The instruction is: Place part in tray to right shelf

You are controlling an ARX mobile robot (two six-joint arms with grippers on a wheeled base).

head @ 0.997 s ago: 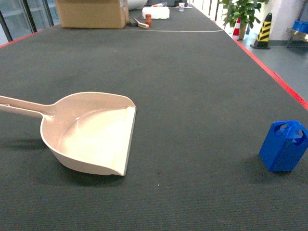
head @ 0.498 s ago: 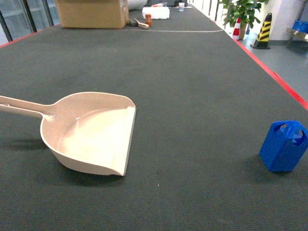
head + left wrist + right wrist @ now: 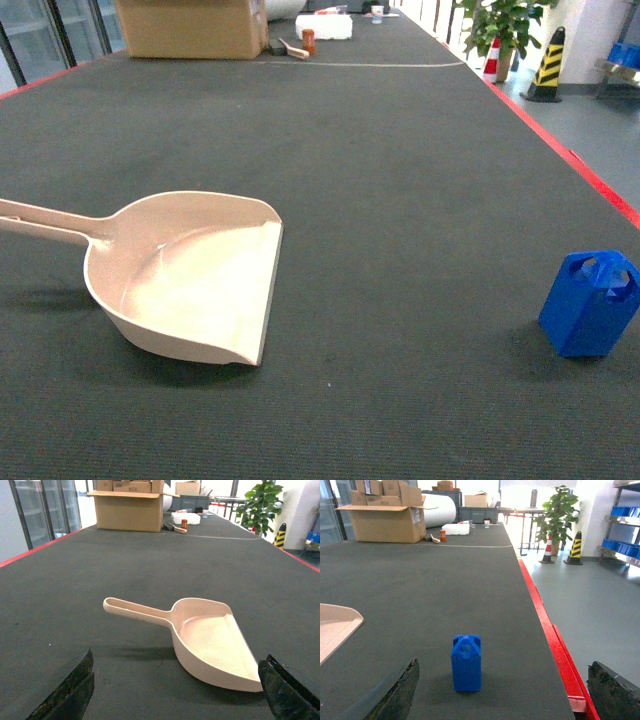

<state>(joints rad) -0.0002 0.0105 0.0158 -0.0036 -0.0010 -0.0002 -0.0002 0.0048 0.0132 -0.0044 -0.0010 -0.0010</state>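
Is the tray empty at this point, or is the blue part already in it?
Empty. The tray shows only its bare cream floor, and the blue part stands upright on the dark mat, far to its right.

One blue part (image 3: 591,303), one cream tray (image 3: 190,275), one dark bench (image 3: 400,150), one open cardboard box (image 3: 190,27), one potted plant (image 3: 505,25), two striped traffic cones (image 3: 575,548)

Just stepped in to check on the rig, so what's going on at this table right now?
Nothing is being handled yet. The blue part stands upright on the dark table, alone near the right edge. The beige tray lies empty on the left, its handle pointing away from the part. Both arms hang back: the left gripper faces the tray and the right gripper faces the part, each with jaws wide open and touching nothing.
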